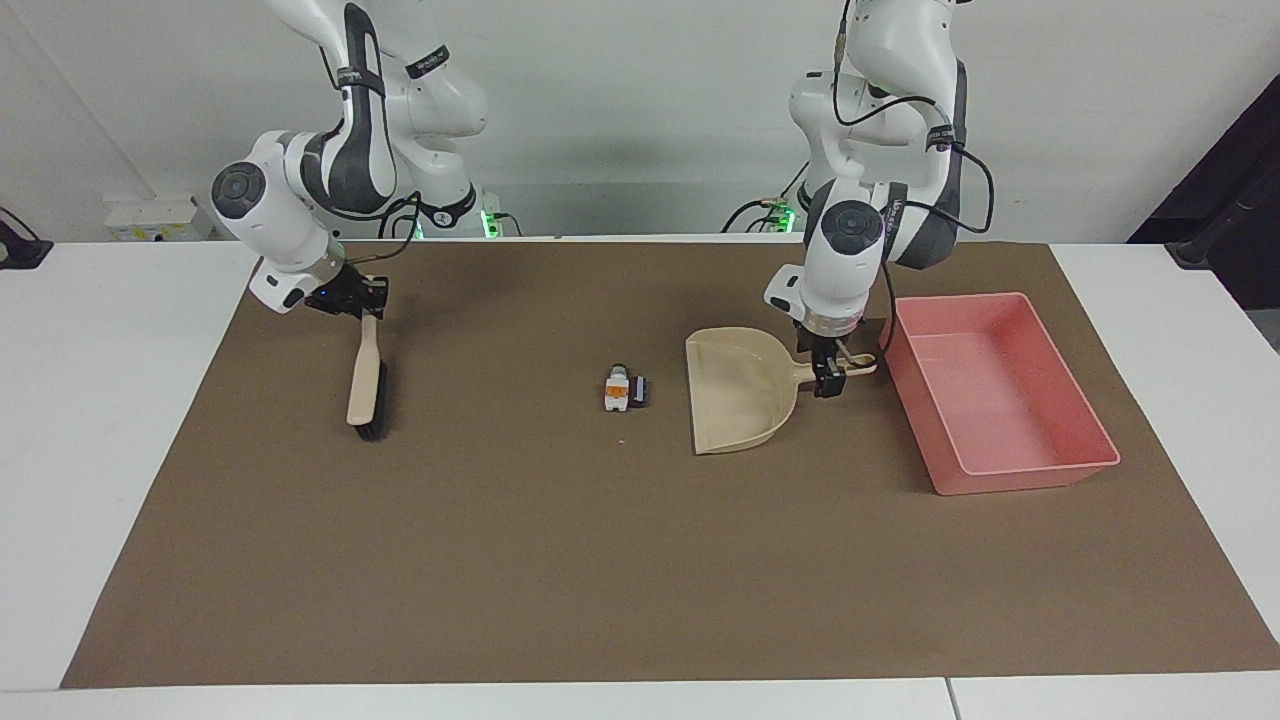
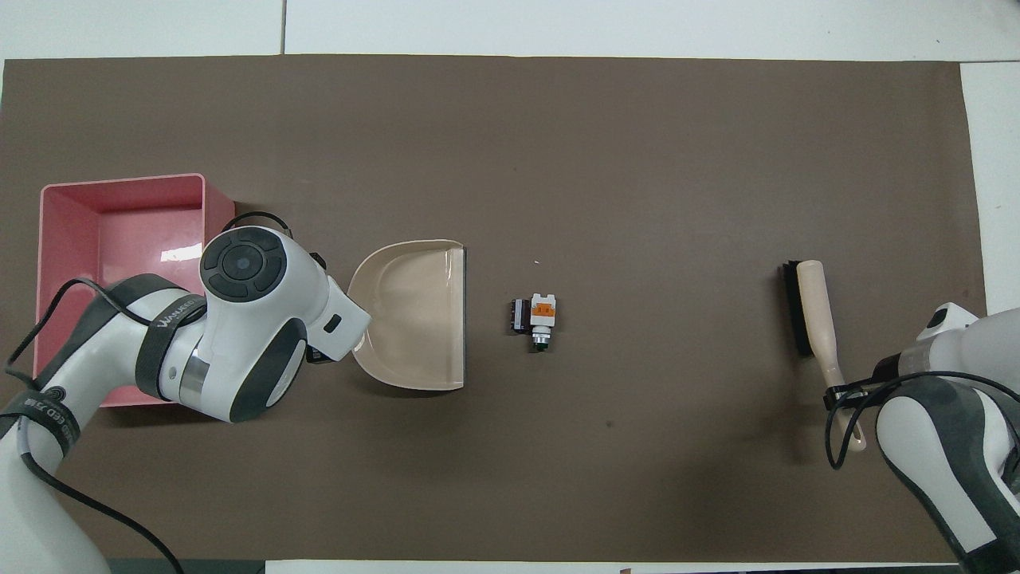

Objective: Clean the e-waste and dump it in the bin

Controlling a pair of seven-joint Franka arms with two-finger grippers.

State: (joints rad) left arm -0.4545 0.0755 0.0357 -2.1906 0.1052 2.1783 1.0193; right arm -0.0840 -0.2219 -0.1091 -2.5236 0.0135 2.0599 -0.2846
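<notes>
Two small pieces of e-waste lie touching each other near the middle of the facing view, on the brown mat that covers most of the white bench: a white block with an orange patch, and a dark flat chip on the side toward the dustpan.

The beige dustpan sits just beside them toward the left arm's end, its straight open lip facing the pieces with a narrow strip of bare mat between. Its handle points at the pink bin, right of centre in that view; the handle's end stops just short of the bin's rim. The left pincer is down at that handle with a finger on either side; whether it has clamped I cannot tell.

At the upper left of the facing view, the right pincer is closed together on the handle end of the brush, whose dark bristles rest on the mat, nearer the mat's edge than the pieces.

The widest open room is the lower half of the facing view, bare mat down to its edge. In the overhead view the upper band of the mat above the bin, dustpan and brush is likewise bare.
</notes>
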